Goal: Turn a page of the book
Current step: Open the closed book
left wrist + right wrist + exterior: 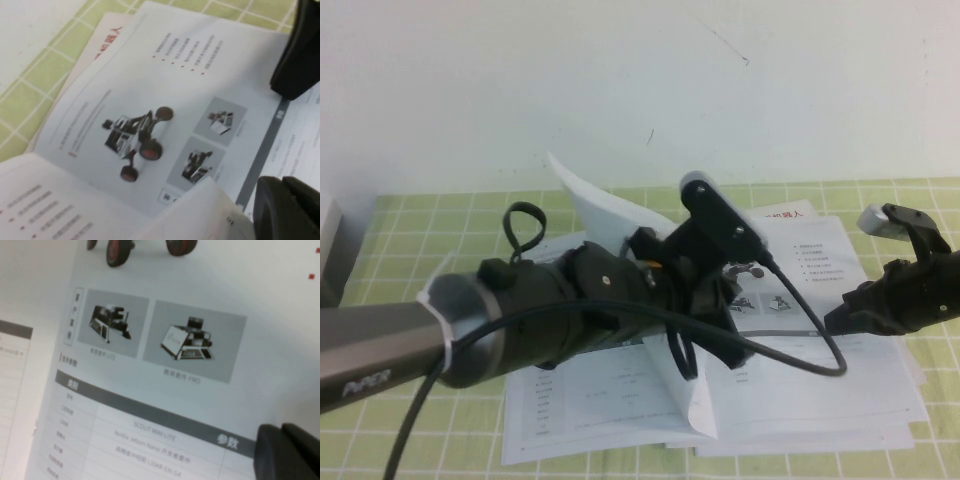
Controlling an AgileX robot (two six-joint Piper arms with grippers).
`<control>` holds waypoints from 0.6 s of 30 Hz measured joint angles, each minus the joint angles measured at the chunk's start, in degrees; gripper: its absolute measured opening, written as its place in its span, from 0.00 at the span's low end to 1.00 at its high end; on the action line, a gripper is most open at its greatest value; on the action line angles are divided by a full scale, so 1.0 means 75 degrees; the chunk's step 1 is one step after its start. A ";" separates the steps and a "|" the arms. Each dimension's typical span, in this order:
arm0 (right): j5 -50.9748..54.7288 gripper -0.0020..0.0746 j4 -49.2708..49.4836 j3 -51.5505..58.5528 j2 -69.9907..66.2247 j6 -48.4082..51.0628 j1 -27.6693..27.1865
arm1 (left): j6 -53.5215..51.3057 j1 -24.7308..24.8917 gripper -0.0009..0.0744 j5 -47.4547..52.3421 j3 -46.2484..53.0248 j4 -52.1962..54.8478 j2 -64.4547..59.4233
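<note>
The book (820, 390) lies open on the checked cloth, a thin white booklet with small robot photos and a dark grey bar. The page (595, 205) is lifted and curls upward behind my left arm, with its lower edge (703, 410) hanging in front. My left gripper (720, 310) is closed over the book's middle, under the raised sheet. In the left wrist view the gripper (295, 135) shows at the lower right, and the page (190, 215) rests beside the lower finger (285, 210). My right gripper (840, 318) rests on the book's right leaf (200, 290).
A green and white checked cloth (420, 215) covers the table, with a white wall behind it. A grey object (328, 250) stands at the left edge. The left arm's black cable (800, 365) loops over the right leaf.
</note>
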State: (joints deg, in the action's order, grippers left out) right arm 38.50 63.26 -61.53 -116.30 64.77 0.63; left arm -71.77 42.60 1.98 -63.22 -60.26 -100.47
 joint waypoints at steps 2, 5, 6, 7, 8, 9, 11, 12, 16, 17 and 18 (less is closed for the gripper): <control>0.0000 0.02 0.0000 0.0000 0.0000 0.0000 0.0000 | 0.0181 -0.0217 0.01 0.0000 0.0133 0.0000 0.0126; 0.0000 0.02 0.0000 0.0000 0.0000 0.0000 0.0000 | 0.0361 -0.0517 0.01 0.0000 0.0361 0.0000 0.0358; 0.0000 0.02 0.0000 0.0000 0.0000 0.0000 0.0000 | 0.0427 -0.0618 0.01 0.0000 0.0418 0.0000 0.0445; 0.0000 0.02 0.0000 0.0000 0.0000 0.0000 0.0000 | 0.0531 -0.0717 0.01 0.0000 0.0501 0.0000 0.0533; 0.0000 0.02 0.0000 0.0000 0.0000 0.0000 0.0000 | 0.0620 -0.0799 0.01 0.0000 0.0537 0.0000 0.0605; 0.0000 0.02 0.0000 0.0000 0.0000 0.0000 0.0000 | 0.0756 -0.0901 0.01 0.0039 0.0606 0.0000 0.0695; 0.0000 0.02 0.0000 0.0000 0.0000 0.0000 0.0000 | 0.0931 -0.1086 0.01 0.0145 0.0750 -0.0016 0.0838; 0.0000 0.02 0.0000 0.0000 0.0000 0.0000 0.0000 | 0.1009 -0.1164 0.01 0.0222 0.0821 -0.0028 0.0906; 0.0000 0.02 0.0000 0.0000 0.0000 -0.0033 0.0000 | 0.1220 -0.1289 0.01 0.0350 0.1077 -0.0047 0.0998; 0.0000 0.02 -0.0041 0.0000 0.0000 -0.0088 0.0000 | 0.1240 -0.1295 0.01 0.0356 0.1114 -0.0047 0.0998; 0.0000 0.02 -0.0119 -0.0013 0.0000 -0.0211 0.0000 | 0.1259 -0.1295 0.01 0.0376 0.1150 -0.0047 0.0998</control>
State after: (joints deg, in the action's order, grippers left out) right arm 38.50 62.37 -61.63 -116.30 63.19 0.63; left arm -62.33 32.89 4.80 -54.59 -60.61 -92.99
